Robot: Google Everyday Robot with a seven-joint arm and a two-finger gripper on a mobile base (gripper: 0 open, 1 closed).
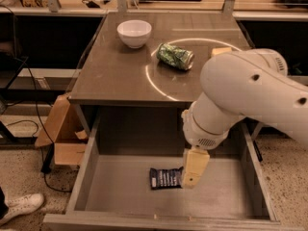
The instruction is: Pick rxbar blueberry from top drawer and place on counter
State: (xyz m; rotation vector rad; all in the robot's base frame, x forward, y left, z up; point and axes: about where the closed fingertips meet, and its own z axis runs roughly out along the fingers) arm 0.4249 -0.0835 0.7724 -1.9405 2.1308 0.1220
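The rxbar blueberry (164, 178), a dark navy wrapper with white print, lies flat on the bottom of the open top drawer (120, 196), near its middle. My gripper (191, 173) hangs down into the drawer at the bar's right end and overlaps that end. The white arm (245, 97) reaches in from the right above the drawer. The counter (120, 76) lies behind the drawer, with a bright light ring reflected on it.
On the counter stand a white bowl (134, 32), a crushed green can (175, 56) and a yellow sponge (220, 51) partly hidden by the arm. A cardboard box (65, 138) sits on the floor left of the drawer. A shoe (19, 207) shows at bottom left.
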